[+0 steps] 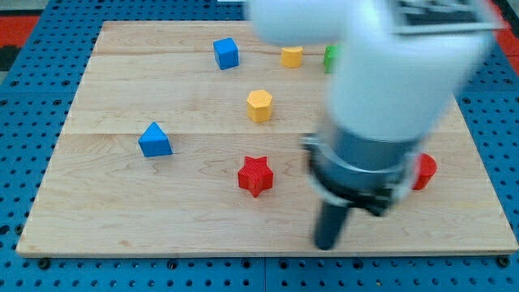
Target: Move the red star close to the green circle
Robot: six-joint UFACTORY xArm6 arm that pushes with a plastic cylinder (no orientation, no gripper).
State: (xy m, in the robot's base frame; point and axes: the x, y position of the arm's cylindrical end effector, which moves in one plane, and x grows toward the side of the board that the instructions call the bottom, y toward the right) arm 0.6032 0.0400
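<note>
Red star point(255, 175) sits on the wooden surface point(122, 219) near the view's bottom centre, just left of your tool, a plain rod with no jaws, whose tip point(327, 243) stands apart from the star and grips nothing. A green block point(330, 57) shows at the view's top, largely hidden behind the arm, shape unclear. You also see a blue cube point(226, 53), blue triangle point(154, 140), two yellow blocks point(259, 105) and a red block point(424, 170).
</note>
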